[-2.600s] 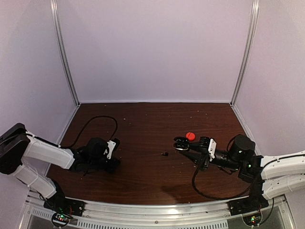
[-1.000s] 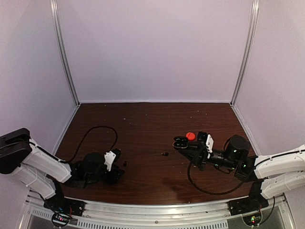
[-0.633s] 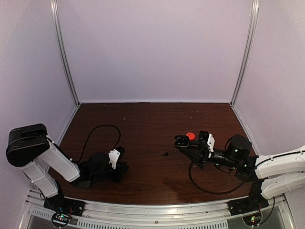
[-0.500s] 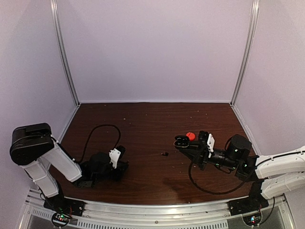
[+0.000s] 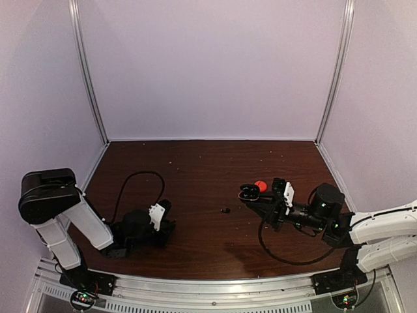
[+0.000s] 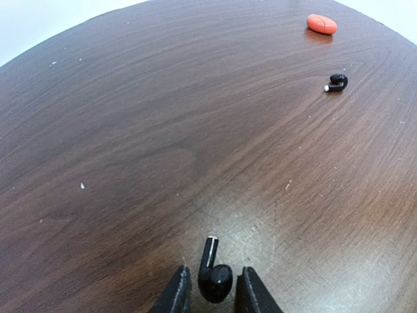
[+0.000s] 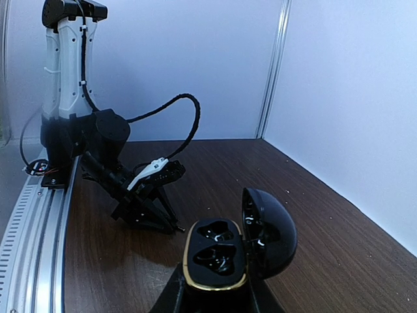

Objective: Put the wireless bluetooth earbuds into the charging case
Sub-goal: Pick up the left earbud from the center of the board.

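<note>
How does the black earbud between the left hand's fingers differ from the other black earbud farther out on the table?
The near earbud sits between the fingers of the left hand; the far earbud lies free in the open. The far earbud shows a white stem tip; the near earbud shows a pale one too. Both are black and lie on the wooden table.

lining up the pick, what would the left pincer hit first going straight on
Likely the black earbud: the left pincer straddles it, fingers either side; beyond, the other earbud and a red object show.
</note>
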Controlling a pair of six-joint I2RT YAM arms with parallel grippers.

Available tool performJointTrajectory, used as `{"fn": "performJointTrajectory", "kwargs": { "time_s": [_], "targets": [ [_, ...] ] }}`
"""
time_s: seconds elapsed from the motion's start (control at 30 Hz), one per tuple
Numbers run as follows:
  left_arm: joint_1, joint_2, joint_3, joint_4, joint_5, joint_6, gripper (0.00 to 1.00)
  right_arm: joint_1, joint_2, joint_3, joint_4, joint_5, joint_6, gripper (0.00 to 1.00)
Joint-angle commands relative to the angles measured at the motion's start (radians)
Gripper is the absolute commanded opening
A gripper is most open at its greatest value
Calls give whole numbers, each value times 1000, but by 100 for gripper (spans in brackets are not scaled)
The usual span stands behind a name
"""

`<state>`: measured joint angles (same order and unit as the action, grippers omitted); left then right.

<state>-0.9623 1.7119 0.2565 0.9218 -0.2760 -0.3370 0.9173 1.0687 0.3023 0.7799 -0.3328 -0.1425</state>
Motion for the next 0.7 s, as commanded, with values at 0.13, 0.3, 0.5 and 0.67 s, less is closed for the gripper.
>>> {"fn": "performJointTrajectory", "kwargs": {
  "time_s": [0.13, 0.3, 0.5, 0.67],
  "targets": [
    [26, 46, -10, -60, 30, 31, 22, -11, -18, -2, 4, -2, 8, 0],
    [54, 50, -2, -64, 61, 32, 19, -13, -16, 0, 2, -7, 8, 0],
    [56, 32, 10, -102, 82, 47, 13, -14, -17, -4, 4, -6, 10, 0],
    [56, -99, 52, -247, 101, 54, 10, -14, -8, -5, 5, -14, 16, 0]
  ]
}}
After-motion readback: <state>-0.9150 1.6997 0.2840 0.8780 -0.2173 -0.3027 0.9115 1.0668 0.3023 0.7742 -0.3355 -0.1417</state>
